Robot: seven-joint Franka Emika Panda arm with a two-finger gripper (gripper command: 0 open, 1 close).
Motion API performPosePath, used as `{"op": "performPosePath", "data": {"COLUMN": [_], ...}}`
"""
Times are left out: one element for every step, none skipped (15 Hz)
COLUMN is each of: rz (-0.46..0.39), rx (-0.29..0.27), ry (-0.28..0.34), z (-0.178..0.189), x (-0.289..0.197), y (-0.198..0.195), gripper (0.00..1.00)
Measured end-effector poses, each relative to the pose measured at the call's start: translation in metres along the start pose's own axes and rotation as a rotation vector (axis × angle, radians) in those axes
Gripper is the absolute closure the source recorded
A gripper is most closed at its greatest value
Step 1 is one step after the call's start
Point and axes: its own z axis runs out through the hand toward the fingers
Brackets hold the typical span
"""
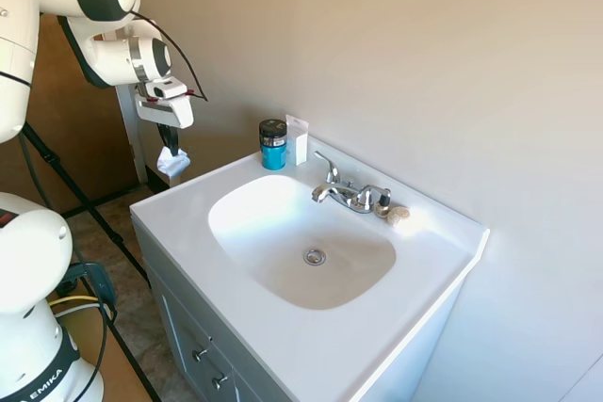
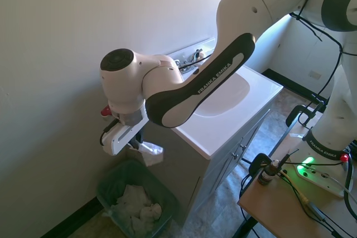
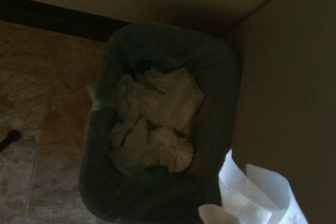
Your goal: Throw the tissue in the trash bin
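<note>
A crumpled white tissue (image 1: pixel 172 163) hangs from my gripper (image 1: pixel 170 145), which is shut on its top. I hold it off the left end of the vanity, beside the counter edge. In the second exterior view the tissue (image 2: pixel 149 150) dangles above the dark green trash bin (image 2: pixel 107 187), which stands on the floor between the wall and the cabinet side. The wrist view looks straight down into the bin (image 3: pixel 220 77), where several crumpled white papers lie, and the held tissue (image 3: pixel 252 192) shows at the frame's lower right.
The white vanity counter (image 1: pixel 188 223) holds a basin, a chrome faucet (image 1: pixel 344 193), a blue jar with a black lid (image 1: pixel 273 144), a small white box (image 1: pixel 298 139) and a tan speckled lump (image 1: pixel 398 215). The cabinet side (image 3: pixel 294 77) and wall hem in the bin.
</note>
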Motion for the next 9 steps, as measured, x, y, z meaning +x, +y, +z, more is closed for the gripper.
{"op": "performPosePath", "data": {"rz": [-0.006,-0.008,-0.009,-0.007,0.001,0.010,0.019,0.030,0.045], "rx": [-0.006,-0.009,-0.010,-0.013,-0.017,-0.019,-0.014,-0.008,0.002], "ry": [-0.001,0.000,0.001,0.003,0.008,0.015,0.022,0.032,0.044], "z": [-0.001,-0.003,-0.006,-0.010,-0.014,-0.020,-0.029,-0.040,-0.054], "x": [0.000,0.001,0.003,0.007,0.012,0.018,0.024,0.030,0.036], "y": [0.000,-0.001,-0.003,-0.004,-0.005,-0.006,-0.008,-0.008,-0.006], "gripper": [0.00,0.00,0.00,0.00,0.00,0.00,0.00,0.00,0.00]}}
